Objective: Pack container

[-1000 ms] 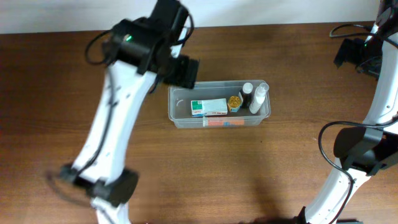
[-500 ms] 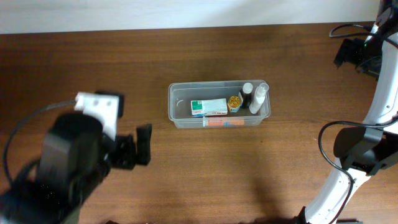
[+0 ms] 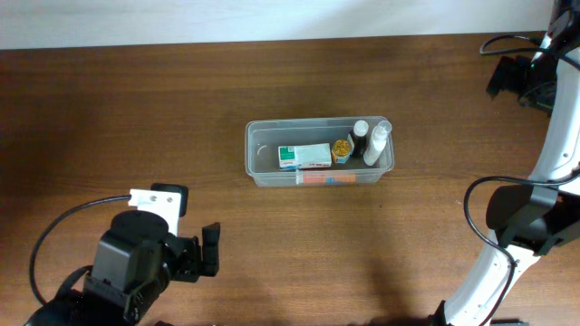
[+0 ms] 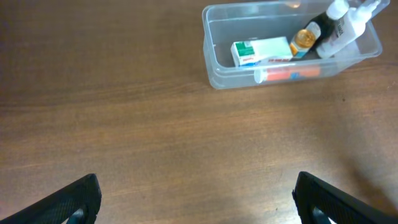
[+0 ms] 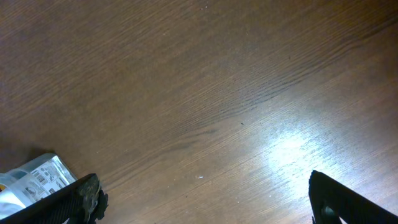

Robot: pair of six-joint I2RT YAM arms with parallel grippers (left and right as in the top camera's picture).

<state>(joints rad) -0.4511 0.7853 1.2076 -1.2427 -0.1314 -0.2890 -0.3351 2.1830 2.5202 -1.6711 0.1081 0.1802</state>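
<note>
The clear container [image 3: 253, 156] sits mid-table. Inside it lie a green-and-white box [image 3: 304, 156], a small amber bottle [image 3: 342, 148], a dark bottle with a white cap [image 3: 360, 135], a white bottle [image 3: 376, 143] and a red-and-blue tube [image 3: 326, 178]. My left gripper [image 3: 211, 251] hangs open at the near left, well away from the container. In the left wrist view the container [image 4: 212, 70] is at the upper right, and the left gripper [image 4: 199, 205] has only bare wood between its fingers. My right gripper [image 3: 509, 78] is at the far right, open over bare table [image 5: 208, 202].
The clear container's labelled end shows by the right gripper's left finger, at the lower left edge of the right wrist view. The right arm's base and cables [image 3: 512, 217] stand at the table's right side. A pale wall edge runs along the far side.
The left arm has swung from above the container's left end down to the near left corner of the table. The right arm and the container's contents have not moved.
</note>
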